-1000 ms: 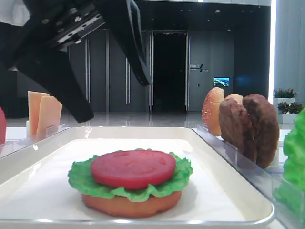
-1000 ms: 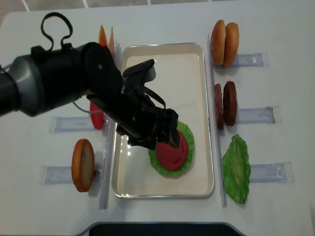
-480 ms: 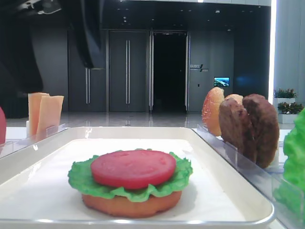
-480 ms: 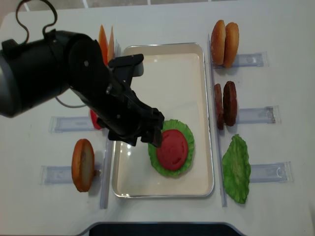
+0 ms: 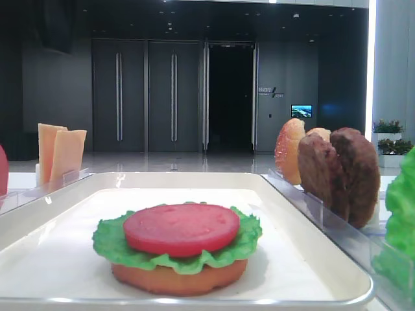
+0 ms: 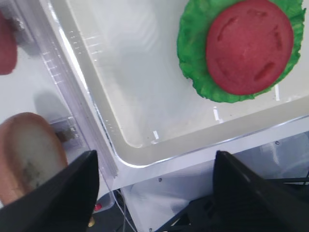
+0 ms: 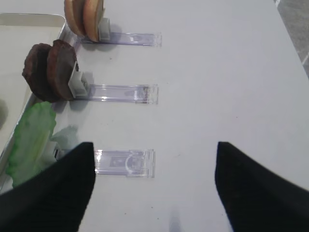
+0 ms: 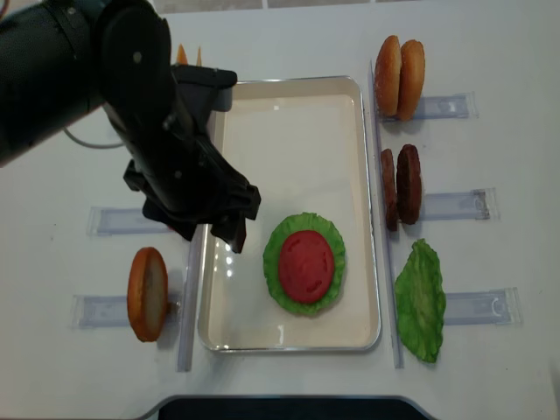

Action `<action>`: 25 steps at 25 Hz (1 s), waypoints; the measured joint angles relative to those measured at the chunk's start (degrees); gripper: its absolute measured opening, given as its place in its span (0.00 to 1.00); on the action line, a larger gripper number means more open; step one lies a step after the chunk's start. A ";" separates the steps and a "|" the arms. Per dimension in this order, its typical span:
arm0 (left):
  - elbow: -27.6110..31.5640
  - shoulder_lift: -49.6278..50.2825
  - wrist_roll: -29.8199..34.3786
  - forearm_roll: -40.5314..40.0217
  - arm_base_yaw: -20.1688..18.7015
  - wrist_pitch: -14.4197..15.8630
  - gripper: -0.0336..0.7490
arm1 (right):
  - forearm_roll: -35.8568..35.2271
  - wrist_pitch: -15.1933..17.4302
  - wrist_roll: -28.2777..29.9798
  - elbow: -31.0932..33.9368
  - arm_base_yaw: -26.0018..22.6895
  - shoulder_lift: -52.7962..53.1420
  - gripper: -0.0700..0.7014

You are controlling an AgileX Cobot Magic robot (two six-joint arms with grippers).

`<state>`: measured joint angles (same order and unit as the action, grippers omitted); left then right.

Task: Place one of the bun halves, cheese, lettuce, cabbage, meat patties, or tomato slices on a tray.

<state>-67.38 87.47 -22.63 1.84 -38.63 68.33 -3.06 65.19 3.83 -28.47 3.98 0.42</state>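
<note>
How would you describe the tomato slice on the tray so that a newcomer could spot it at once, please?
Start at the white tray in the middle of the table. Near its front end sits a small stack: a bun half below, a ruffled lettuce leaf on it. The tomato slice is the smooth red disc on top, the only red piece inside the tray.

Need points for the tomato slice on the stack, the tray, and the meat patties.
tomato slice (image 8: 305,266): overhead view, middle of its top face.
tray (image 8: 289,81): overhead view, far rim.
meat patties (image 7: 49,70): right wrist view, rough face of the upright pair.
</note>
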 joint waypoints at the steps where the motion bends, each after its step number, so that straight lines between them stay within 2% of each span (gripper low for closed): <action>1: -0.86 0.00 -0.28 -0.92 0.00 0.56 0.76 | 0.00 0.00 0.00 0.00 0.00 0.00 0.77; 18: -6.79 -0.66 -1.77 -5.12 0.12 1.59 0.75 | 0.00 0.00 0.00 0.00 0.00 0.00 0.77; 25: -6.79 -0.66 -1.50 -5.07 4.74 1.64 0.75 | 0.00 0.00 0.00 0.00 0.00 0.00 0.77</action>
<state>-74.17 86.81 -24.13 -3.23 -33.88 69.97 -3.06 65.19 3.83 -28.47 3.98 0.42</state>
